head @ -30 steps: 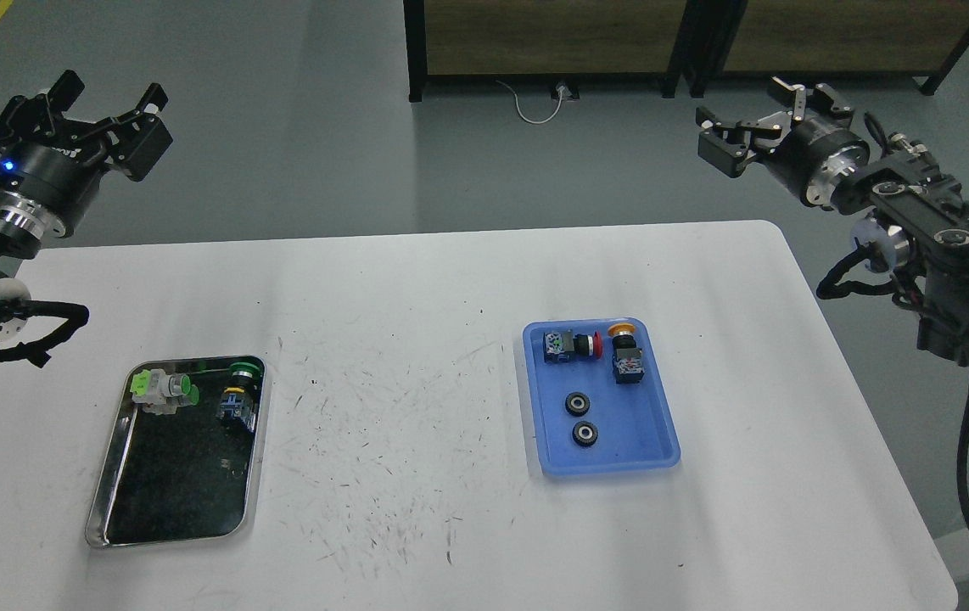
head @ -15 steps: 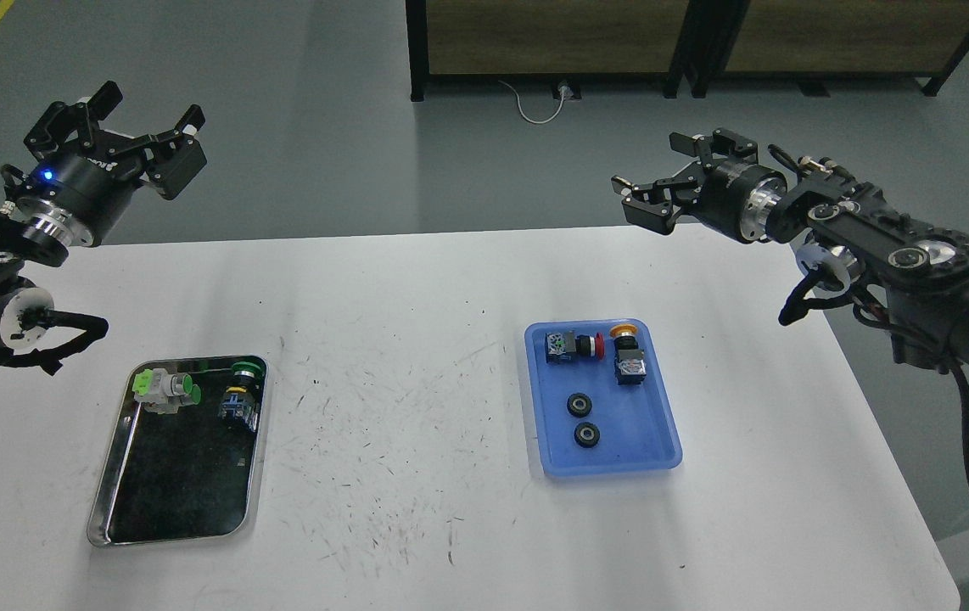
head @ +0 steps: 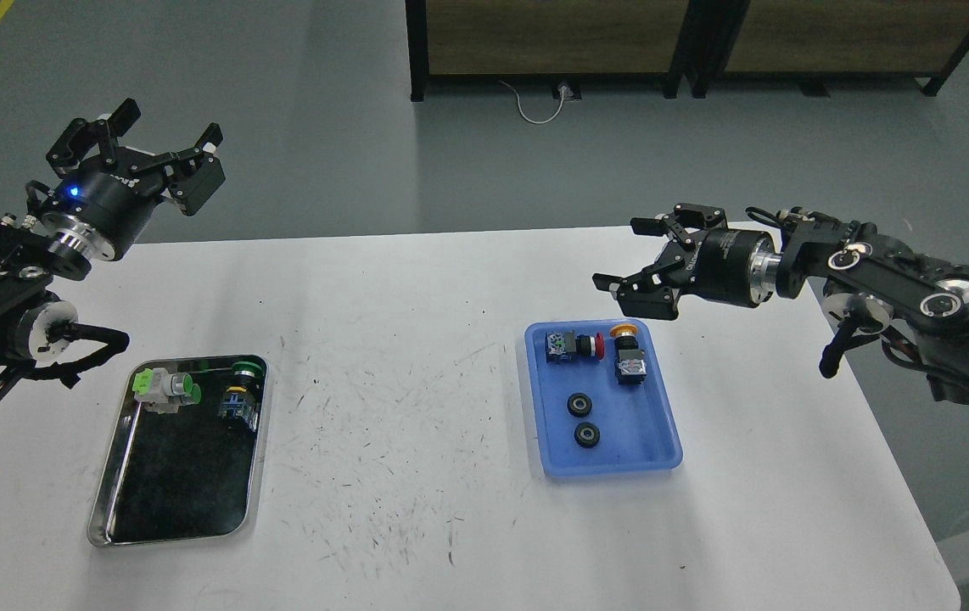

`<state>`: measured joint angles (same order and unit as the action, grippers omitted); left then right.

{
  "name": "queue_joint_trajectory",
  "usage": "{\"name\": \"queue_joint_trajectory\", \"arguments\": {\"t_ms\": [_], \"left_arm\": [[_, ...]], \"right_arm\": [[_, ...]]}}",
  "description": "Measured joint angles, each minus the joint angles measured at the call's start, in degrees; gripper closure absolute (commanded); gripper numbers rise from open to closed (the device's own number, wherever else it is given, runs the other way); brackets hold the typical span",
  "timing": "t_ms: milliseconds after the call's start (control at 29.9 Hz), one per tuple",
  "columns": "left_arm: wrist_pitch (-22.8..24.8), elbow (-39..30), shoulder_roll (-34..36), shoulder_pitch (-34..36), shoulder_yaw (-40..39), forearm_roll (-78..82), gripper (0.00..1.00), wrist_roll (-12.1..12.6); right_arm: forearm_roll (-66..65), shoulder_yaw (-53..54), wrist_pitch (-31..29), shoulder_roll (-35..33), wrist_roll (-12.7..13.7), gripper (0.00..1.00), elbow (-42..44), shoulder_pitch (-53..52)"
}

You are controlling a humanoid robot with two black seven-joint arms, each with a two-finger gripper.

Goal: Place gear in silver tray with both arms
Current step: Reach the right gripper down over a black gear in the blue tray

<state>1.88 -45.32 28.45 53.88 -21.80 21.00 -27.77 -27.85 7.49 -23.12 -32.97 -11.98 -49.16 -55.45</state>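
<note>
Two small black gears lie in the blue plastic tray [head: 658,441] at centre right: one gear [head: 579,405] and a second gear [head: 587,434] just below it. The silver tray [head: 107,488] sits at the front left with a dark mirror-like bottom. My right gripper [head: 635,258] is open and empty, hovering over the table just above and right of the blue tray's far edge. My left gripper [head: 145,140] is open and empty, raised beyond the table's far left edge, well away from the silver tray.
The blue tray also holds a red push-button switch [head: 571,346] and a yellow-capped switch [head: 627,356]. The silver tray holds a green and white switch [head: 164,389] and a green-capped switch [head: 238,392]. A dark cabinet [head: 688,38] stands on the floor behind.
My right gripper has swung down and to the left, coming over the table near the blue tray. My left gripper has moved right and slightly down. Both stay open.
</note>
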Motion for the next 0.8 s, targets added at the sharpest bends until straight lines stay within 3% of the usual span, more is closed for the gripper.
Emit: {"name": "queue_joint_trajectory", "arguments": {"t_ms": [468, 802], "left_arm": [[-3.0, 0.1, -1.9, 0.6, -0.2, 0.1, 0.01, 0.0], [-4.3, 0.8, -3.7, 0.4, 0.0, 0.2, 0.01, 0.2]], "right_arm": [[-6.0, -2.5, -2.9, 1.8, -0.3, 0.0, -0.1, 5.6], [-5.8, 0.4, 0.4, 5.1, 0.4, 0.0, 0.0, 8.8]]}}
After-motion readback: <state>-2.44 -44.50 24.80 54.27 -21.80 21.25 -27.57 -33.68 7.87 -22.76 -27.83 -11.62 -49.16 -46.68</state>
